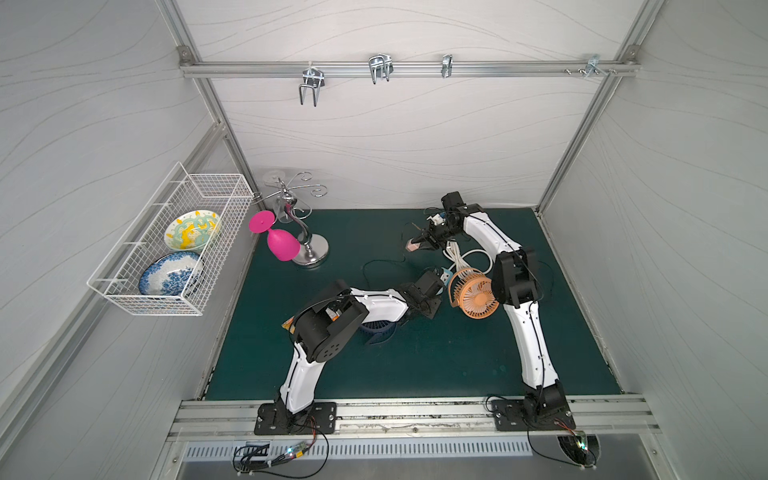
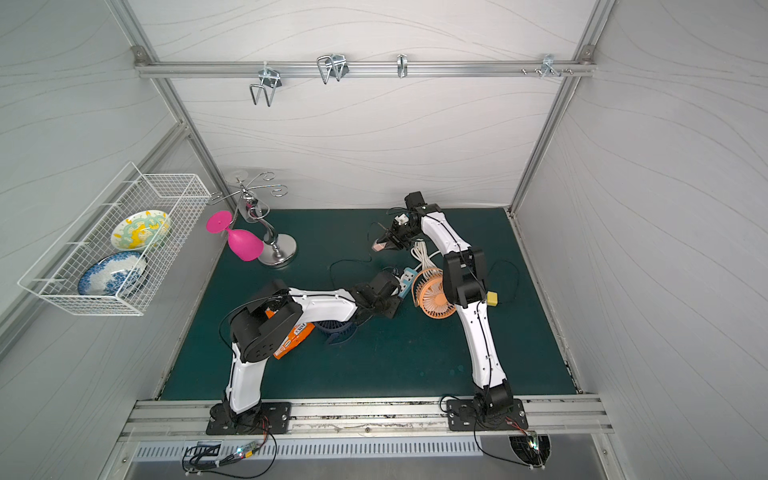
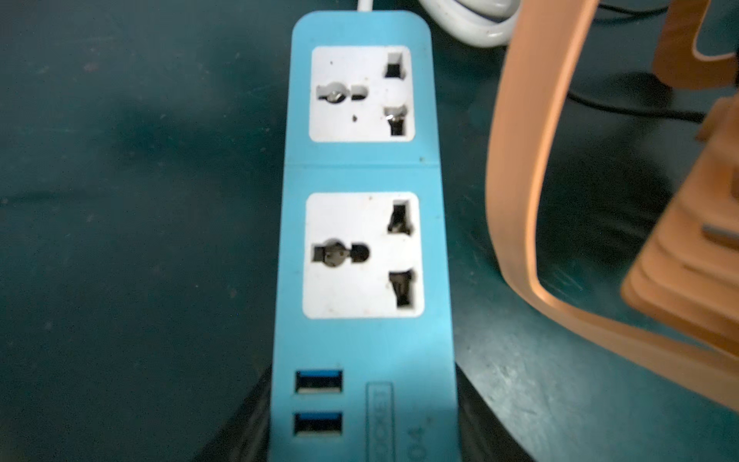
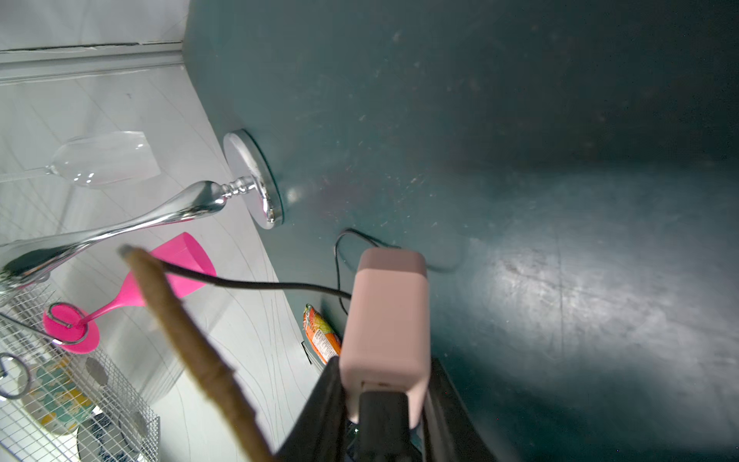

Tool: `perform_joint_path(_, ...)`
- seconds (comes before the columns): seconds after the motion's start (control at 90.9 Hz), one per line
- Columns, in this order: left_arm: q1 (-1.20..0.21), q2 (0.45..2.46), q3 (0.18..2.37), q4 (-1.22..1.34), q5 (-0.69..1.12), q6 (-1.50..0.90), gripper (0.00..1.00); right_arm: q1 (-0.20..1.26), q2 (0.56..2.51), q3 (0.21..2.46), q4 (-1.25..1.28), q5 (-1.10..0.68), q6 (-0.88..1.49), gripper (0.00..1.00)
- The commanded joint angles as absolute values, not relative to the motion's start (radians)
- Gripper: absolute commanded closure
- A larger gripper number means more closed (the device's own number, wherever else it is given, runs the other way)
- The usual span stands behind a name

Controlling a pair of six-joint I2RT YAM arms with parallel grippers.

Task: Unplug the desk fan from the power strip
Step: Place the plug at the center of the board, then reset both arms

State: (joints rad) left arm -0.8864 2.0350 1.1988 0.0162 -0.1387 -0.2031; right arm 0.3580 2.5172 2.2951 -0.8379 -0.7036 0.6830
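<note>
Right gripper (image 4: pixel 386 404) pinches the pink plug adapter (image 4: pixel 386 316) clear of the power strip (image 3: pixel 362 248) — both sockets bare. Left gripper (image 3: pixel 360 436) clamps the strip's USB end; best hold firm, carry the plug away gently.

Power strip (image 3: pixel 362 248) USB end cut off and blurred; navy fan (image 1: pixel 378 330) half-hidden under left arm.

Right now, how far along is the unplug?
Done: both sockets and both USB ports on the power strip are empty. In hand: the right gripper is shut on the pink plug adapter, lifted off the mat; the left gripper grips the strip's USB end. Left: set the adapter down, release.
</note>
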Motion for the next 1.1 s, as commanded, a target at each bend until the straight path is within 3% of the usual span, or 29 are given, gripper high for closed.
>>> perform_joint_path(0.0,-0.897,2.053,1.169,-0.141,-0.133,-0.238,1.00,0.364,2.539,2.319,-0.831,-0.715,0.688,1.00)
perform_joint_path(0.088,-0.897,2.061,1.182,-0.158,-0.137,-0.235,0.93,0.364,2.546,2.319,-0.834,-0.705,0.687,0.97)
perform_joint_path(0.22,-0.897,2.064,1.200,-0.175,-0.148,-0.230,0.67,0.359,2.541,2.321,-0.852,-0.677,0.675,0.61)
perform_joint_path(0.396,-0.897,2.060,1.217,-0.186,-0.177,-0.221,0.52,0.344,2.504,2.307,-0.872,-0.652,0.659,0.38)
perform_joint_path(0.572,-0.896,2.040,1.239,-0.202,-0.208,-0.224,0.39,0.324,2.432,2.299,-0.925,-0.594,0.621,0.28)
perform_joint_path(0.671,-0.897,2.008,1.237,-0.204,-0.227,-0.219,0.26,0.306,2.363,2.266,-0.942,-0.561,0.601,0.23)
perform_joint_path(0.814,-0.897,1.958,1.242,-0.214,-0.235,-0.198,0.19,0.271,2.254,2.197,-0.933,-0.545,0.589,0.19)
perform_joint_path(0.858,-0.896,1.944,1.241,-0.211,-0.239,-0.195,0.04,0.260,2.223,2.180,-0.933,-0.535,0.586,0.18)
perform_joint_path(0.88,-0.896,1.938,1.240,-0.211,-0.240,-0.192,0.01,0.255,2.210,2.171,-0.933,-0.529,0.583,0.18)
perform_joint_path(1.089,-0.897,1.838,1.266,-0.242,-0.252,-0.171,0.00,0.202,2.069,2.096,-0.933,-0.496,0.576,0.17)
